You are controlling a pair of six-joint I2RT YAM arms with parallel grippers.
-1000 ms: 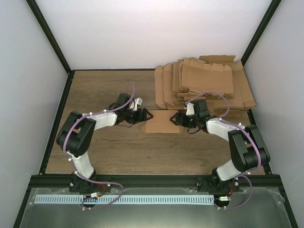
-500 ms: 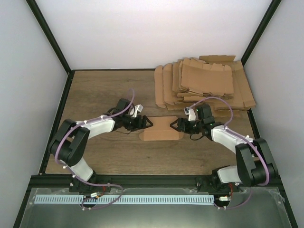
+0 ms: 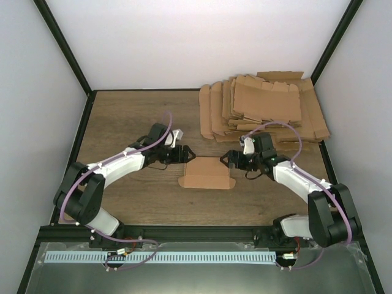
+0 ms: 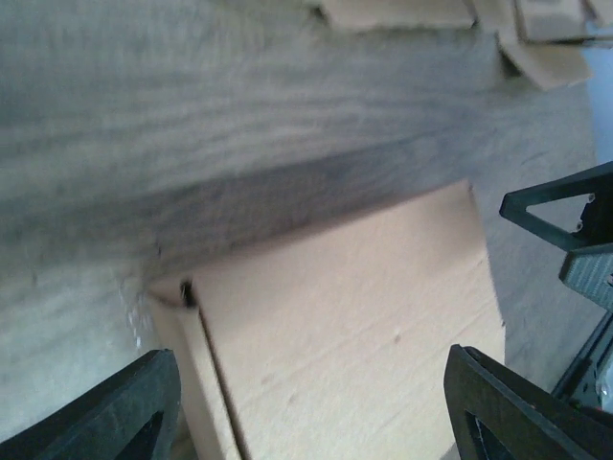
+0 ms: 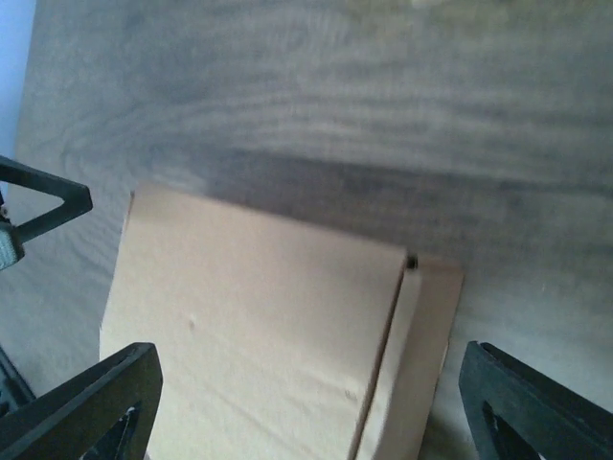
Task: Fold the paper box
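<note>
**Box laid flat between two open grippers**

The box [image 3: 207, 174] was laid flat on the table [image 3: 135, 116] at the centre of the top view, well apart from the pile of blanks [image 3: 263, 107] at upper right, presumably so that both ends could be reached. The left gripper [image 3: 187, 154] and right gripper [image 3: 228, 159] were poised near its upper corners, jaws spread wide and nothing held. In each wrist view the box was framed between the fingers. A grip on the end flaps was judged the next requirement.

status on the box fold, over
Left gripper open, right gripper open, neither holding. Box flat on table, at their tips. Nothing blocking; cardboard stack apart behind.
</note>
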